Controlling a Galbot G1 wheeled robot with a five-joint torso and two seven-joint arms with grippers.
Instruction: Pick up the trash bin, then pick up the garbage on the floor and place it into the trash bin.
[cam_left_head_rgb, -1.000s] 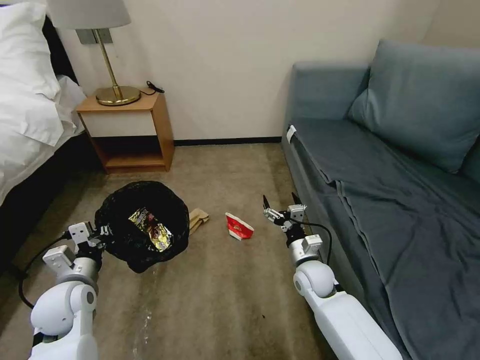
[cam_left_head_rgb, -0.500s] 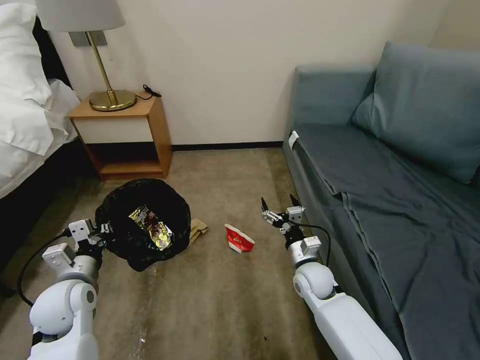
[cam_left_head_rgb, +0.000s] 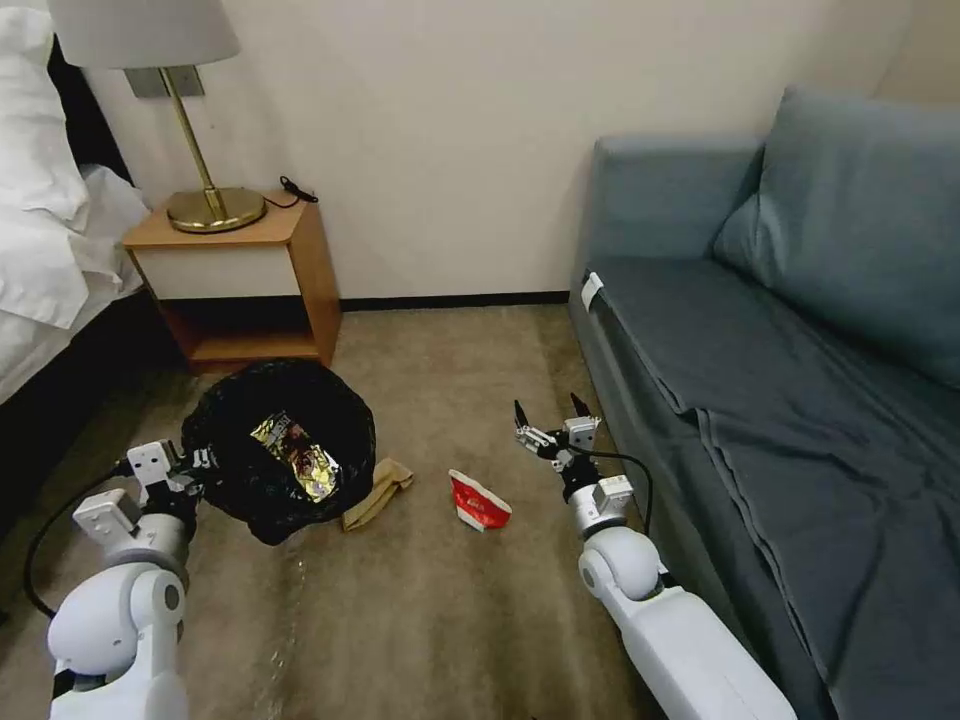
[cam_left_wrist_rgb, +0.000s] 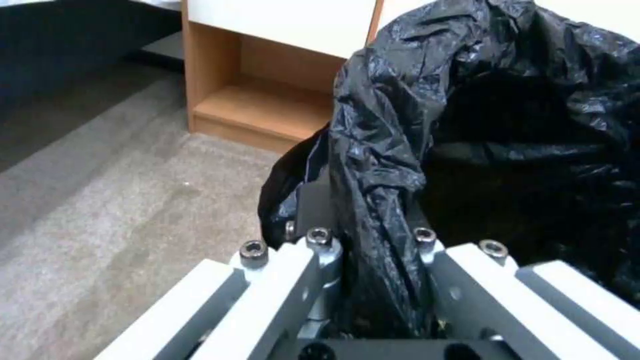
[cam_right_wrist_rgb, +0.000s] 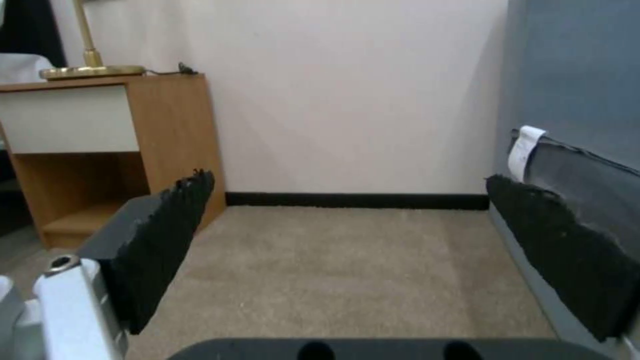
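The left claw (cam_left_head_rgb: 190, 463) is clamped on the rim of the bin (cam_left_head_rgb: 275, 455), pinching a fold of its black bag (cam_left_wrist_rgb: 380, 165) between the fingers, as the left wrist view shows. The bin hangs off the floor (cam_left_head_rgb: 440, 600), in front of the nightstand (cam_left_head_rgb: 240, 275) and tipped toward the robot, so its mouth faces up. A shiny wrapper (cam_left_head_rgb: 293, 455) lies inside it.

On the floor, a tan paper bag (cam_left_head_rgb: 375, 493) lies just beside the bin, on its right. A crushed red-and-white cup (cam_left_head_rgb: 478, 500) lies farther right, between the paper bag and the sofa (cam_left_head_rgb: 760, 350).

The right claw (cam_left_head_rgb: 548, 418) hovers above the floor close to the sofa's front edge, beyond the cup and to its right. Its fingers (cam_right_wrist_rgb: 167, 235) are spread wide with nothing between them.
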